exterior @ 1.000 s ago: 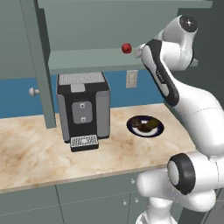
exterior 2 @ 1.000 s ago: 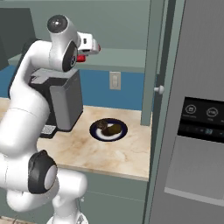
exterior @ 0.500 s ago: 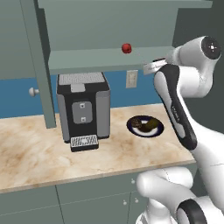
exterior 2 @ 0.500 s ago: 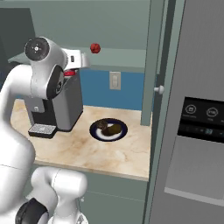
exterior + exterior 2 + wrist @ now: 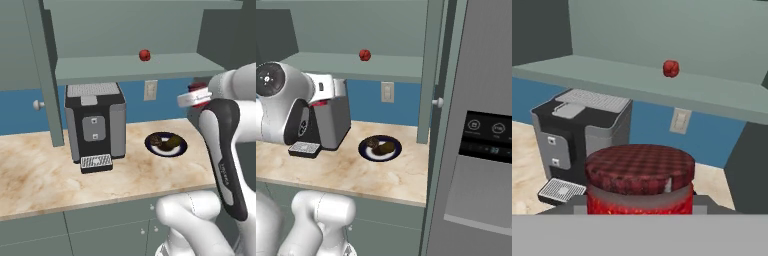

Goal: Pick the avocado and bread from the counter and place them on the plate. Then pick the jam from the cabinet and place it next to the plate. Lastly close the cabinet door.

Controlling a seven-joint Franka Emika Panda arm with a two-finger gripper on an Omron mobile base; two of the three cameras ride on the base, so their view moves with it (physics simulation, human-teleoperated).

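Gripper (image 5: 200, 95) is clamped on the jam (image 5: 640, 182), seen in the hand view as a red jar with a dark checked lid sitting right at the fingertips. In the left base view the jar's red shows at the hand, held in the air above the counter, to the right of the plate (image 5: 181, 148) and higher than it.

Judgement on the step in hand: the jar is out of the cabinet and has to come down beside the plate. It should be kept upright, lowered onto bare counter just beside the rim, not over it, and released only once its base is seated. The plate already carries the bread (image 5: 373, 142) and the avocado (image 5: 387, 148), so a careless descent could knock them.

Counter (image 5: 40, 175) is pale marbled stone, level, with free room to the right of and in front of the plate. A coffee machine (image 5: 95, 125) stands to the plate's left, well apart.

Above, a small red ball (image 5: 144, 55) rests on the open cabinet shelf (image 5: 100, 67). The cabinet door (image 5: 45, 75) stands open, edge-on at the left, its pale knob (image 5: 36, 105) showing. A wall socket (image 5: 150, 90) sits on the blue backsplash. A refrigerator (image 5: 481, 150) bounds the right side.
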